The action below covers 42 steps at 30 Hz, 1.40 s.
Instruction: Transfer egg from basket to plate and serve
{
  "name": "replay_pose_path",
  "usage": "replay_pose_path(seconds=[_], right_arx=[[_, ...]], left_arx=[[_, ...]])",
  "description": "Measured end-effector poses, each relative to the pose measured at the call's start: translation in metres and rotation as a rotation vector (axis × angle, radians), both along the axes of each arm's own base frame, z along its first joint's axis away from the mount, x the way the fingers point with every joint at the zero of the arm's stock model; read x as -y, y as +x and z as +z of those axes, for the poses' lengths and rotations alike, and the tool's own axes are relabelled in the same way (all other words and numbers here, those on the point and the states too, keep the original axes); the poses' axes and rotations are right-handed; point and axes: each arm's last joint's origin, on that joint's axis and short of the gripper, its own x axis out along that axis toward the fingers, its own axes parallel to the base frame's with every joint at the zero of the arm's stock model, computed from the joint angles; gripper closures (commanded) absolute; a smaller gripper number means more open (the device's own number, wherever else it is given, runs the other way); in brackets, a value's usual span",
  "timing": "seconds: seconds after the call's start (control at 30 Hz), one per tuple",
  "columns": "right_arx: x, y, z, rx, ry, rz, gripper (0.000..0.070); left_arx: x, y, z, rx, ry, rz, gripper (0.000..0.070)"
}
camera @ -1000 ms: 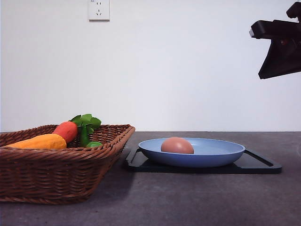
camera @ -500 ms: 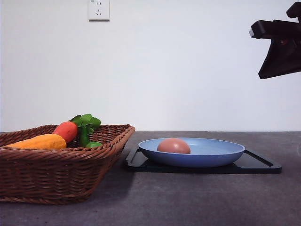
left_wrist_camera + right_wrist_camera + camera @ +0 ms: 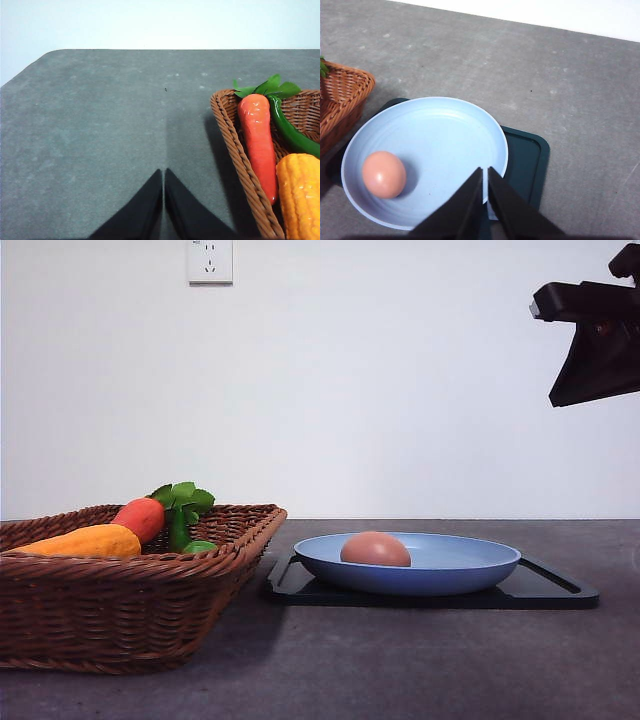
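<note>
Now the egg lies in the plate, both arms' jaws closed on nothing.

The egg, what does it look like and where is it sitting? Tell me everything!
The egg is small, smooth and brownish-pink, with a soft shine on top. It looks whole, with no cracks showing. It lies on its side inside the light-blue plate, near the edge closest to the basket, touching only the plate. Nothing is holding it; the right gripper hangs above the plate, shut and empty.
</note>
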Motion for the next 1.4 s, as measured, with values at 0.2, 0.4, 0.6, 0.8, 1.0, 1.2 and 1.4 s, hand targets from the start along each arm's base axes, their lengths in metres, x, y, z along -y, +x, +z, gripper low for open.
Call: replay_pose_path(seconds=[0.2,0.4,0.6,0.8,1.0,1.2,1.4], right_arx=[[0.0,0.0,0.0,0.0,0.0,0.0,0.07],[0.0,0.0,0.0,0.0,0.0,0.0,0.07],[0.006,-0.006,0.009,0.048,0.021,-0.018,0.07],[0.035,-0.033,0.027,0.272,0.045,-0.111,0.07],[0.06,-0.056,-0.002,0.368,0.062,-0.177,0.07],[0.072,-0.063,-0.036,0.409,0.072,-0.16,0.07],[0.077,-0.06,-0.061,0.348,0.068,-0.099,0.07]], left_arx=[[0.0,0.0,0.0,0.0,0.0,0.0,0.07],[0.0,0.0,0.0,0.0,0.0,0.0,0.07],[0.0,0.0,0.0,0.0,0.0,0.0,0.07],[0.0,0.0,0.0,0.0,0.0,0.0,0.07],[0.0,0.0,0.0,0.0,0.0,0.0,0.07],[0.0,0.0,0.0,0.0,0.0,0.0,0.07],[0.0,0.0,0.0,0.0,0.0,0.0,0.07]])
